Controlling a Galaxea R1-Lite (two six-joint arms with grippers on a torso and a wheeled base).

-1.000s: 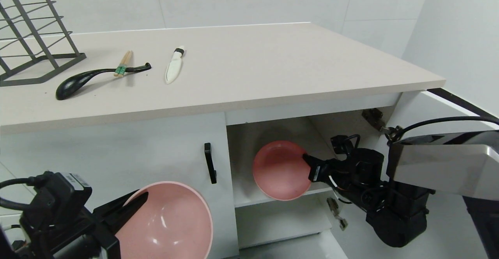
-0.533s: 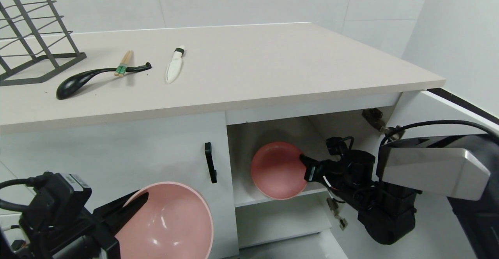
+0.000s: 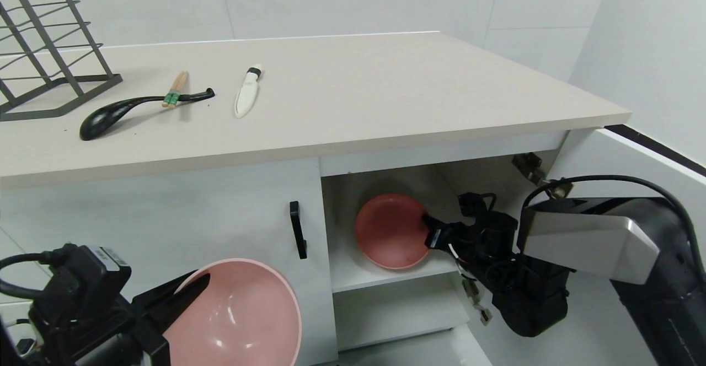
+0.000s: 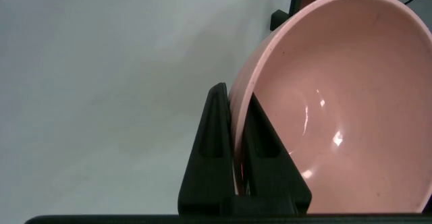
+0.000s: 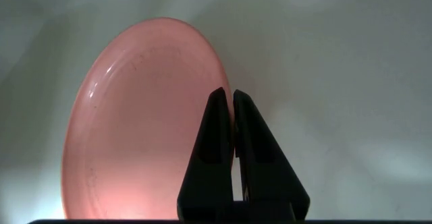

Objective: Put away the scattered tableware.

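Note:
My right gripper (image 3: 427, 227) is shut on the rim of a red-pink plate (image 3: 390, 230), holding it tilted inside the open cabinet, just above the upper shelf (image 3: 386, 278). In the right wrist view the fingers (image 5: 217, 126) pinch the plate (image 5: 135, 129) at its edge. Low on the left, in front of the closed cabinet door, my left gripper (image 3: 193, 286) is shut on the rim of a pale pink bowl (image 3: 242, 313); the left wrist view shows that bowl (image 4: 337, 109) with its rim clamped. On the counter lie a black ladle (image 3: 118, 113), chopsticks (image 3: 175, 89) and a white knife (image 3: 246, 93).
A dark wire dish rack (image 3: 44, 52) stands at the counter's back left. The closed left door carries a black handle (image 3: 298, 230). The right cabinet door (image 3: 618, 156) is swung open beside my right arm. A lower shelf (image 3: 397, 313) lies under the plate.
My right gripper has carried the plate deeper into the cabinet and slightly down, over the upper shelf. The left gripper and its bowl have stayed put.

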